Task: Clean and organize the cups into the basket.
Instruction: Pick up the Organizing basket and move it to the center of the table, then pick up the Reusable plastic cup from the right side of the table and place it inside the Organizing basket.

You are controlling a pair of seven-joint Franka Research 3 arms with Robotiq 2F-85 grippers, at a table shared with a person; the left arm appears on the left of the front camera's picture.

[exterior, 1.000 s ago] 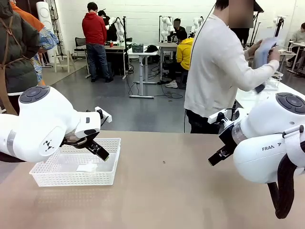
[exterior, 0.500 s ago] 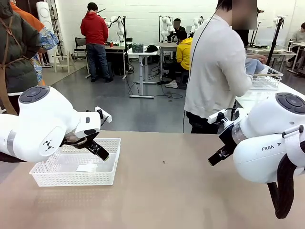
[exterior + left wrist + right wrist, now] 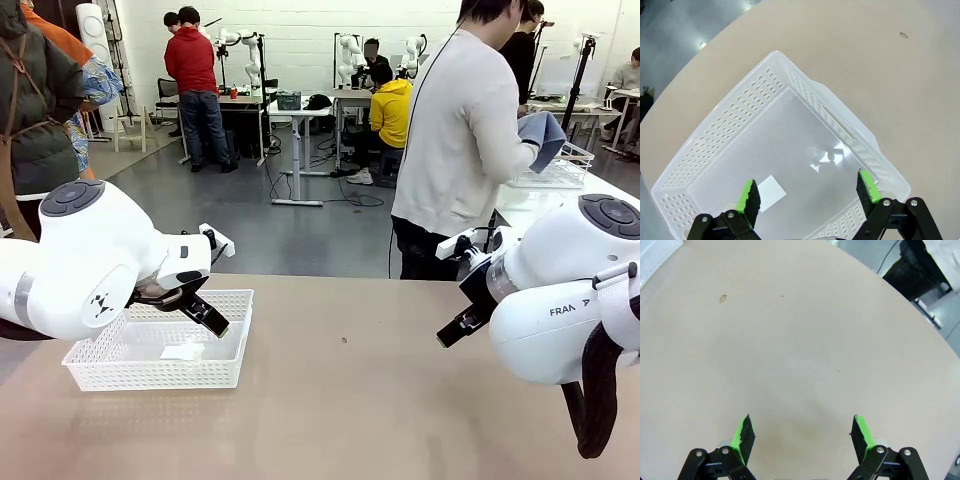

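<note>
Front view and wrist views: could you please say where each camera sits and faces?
Front view: between left arm and right arm, facing across the table at the person.
Left wrist view: down past the left fingers into the basket.
Right wrist view: down past the right fingers onto the table.
Front and left wrist share the basket.

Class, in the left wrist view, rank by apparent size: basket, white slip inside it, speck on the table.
1. basket
2. white slip
3. speck, farther from the camera, yet plainly smallest
</note>
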